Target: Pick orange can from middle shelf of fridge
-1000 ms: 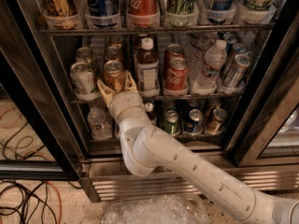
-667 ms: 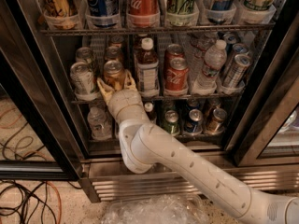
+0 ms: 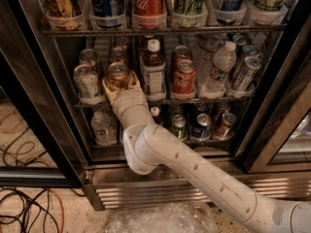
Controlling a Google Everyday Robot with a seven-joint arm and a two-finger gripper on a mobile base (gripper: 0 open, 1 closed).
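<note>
The orange can (image 3: 118,74) stands at the front of the middle shelf (image 3: 214,99) of the fridge (image 3: 46,110), left of centre, with its silver lid showing. My gripper (image 3: 120,85) reaches in from below on the white arm. Its cream fingers (image 3: 109,87) sit at both sides of the can's lower body, closing on it. The can is upright on the shelf, and its lower part is hidden behind the gripper.
A pale silver-green can (image 3: 86,81) stands close on the left and a brown bottle (image 3: 153,72) close on the right. Beyond the bottle are red Coca-Cola cans (image 3: 183,76) and a water bottle (image 3: 221,64). Tall cans in cups (image 3: 148,4) fill the rack above. Cables (image 3: 24,212) lie on the floor.
</note>
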